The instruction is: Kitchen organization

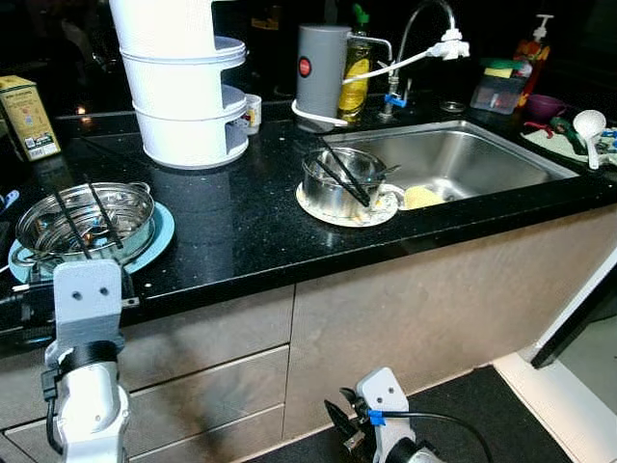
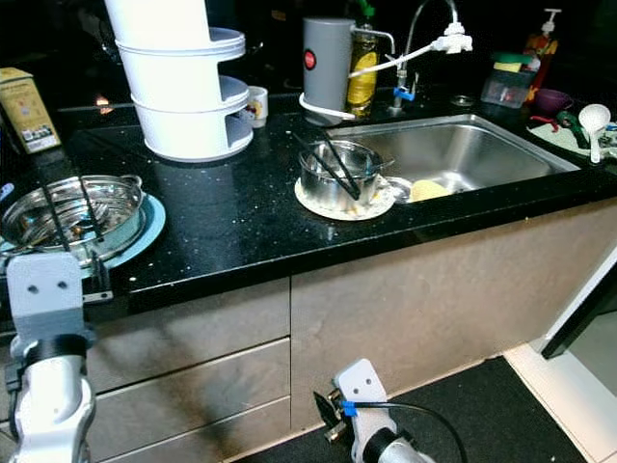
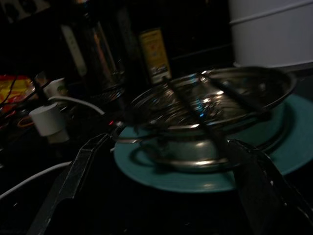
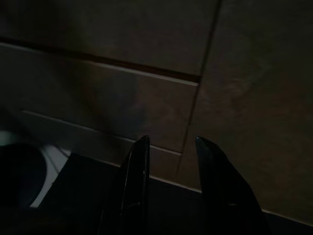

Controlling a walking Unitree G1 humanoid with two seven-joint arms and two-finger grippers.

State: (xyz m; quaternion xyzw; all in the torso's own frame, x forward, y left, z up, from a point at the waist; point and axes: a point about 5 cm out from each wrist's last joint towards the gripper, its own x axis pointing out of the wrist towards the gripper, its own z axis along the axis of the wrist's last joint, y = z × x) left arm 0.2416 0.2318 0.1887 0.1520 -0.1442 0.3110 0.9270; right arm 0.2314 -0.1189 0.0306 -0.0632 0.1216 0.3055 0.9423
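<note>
You are early in the tidying, by the look of it: nothing is in hand and the worktop (image 1: 251,231) holds everything. At the left of the frame a steel pot (image 1: 85,220) sits on a teal plate (image 1: 159,231) close to the front edge. Your left claw (image 1: 87,224) is raised just in front of it, fingers spread wide and empty; in the left wrist view the pot (image 3: 210,117) lies between and beyond the two fingers (image 3: 73,176). At centre frame a second steel pot (image 1: 343,180) with black tongs (image 1: 342,176) stands on a white plate (image 1: 328,210), right beside the sink (image 1: 463,159) rim.

The right claw (image 4: 168,161) hangs low by the drawer fronts (image 1: 193,386), fingers slightly parted, holding nothing.

Open black worktop lies between the two pots. Behind the left pot stands the white tiered stand (image 1: 188,87), so I judge room there tight; mind the front edge.
</note>
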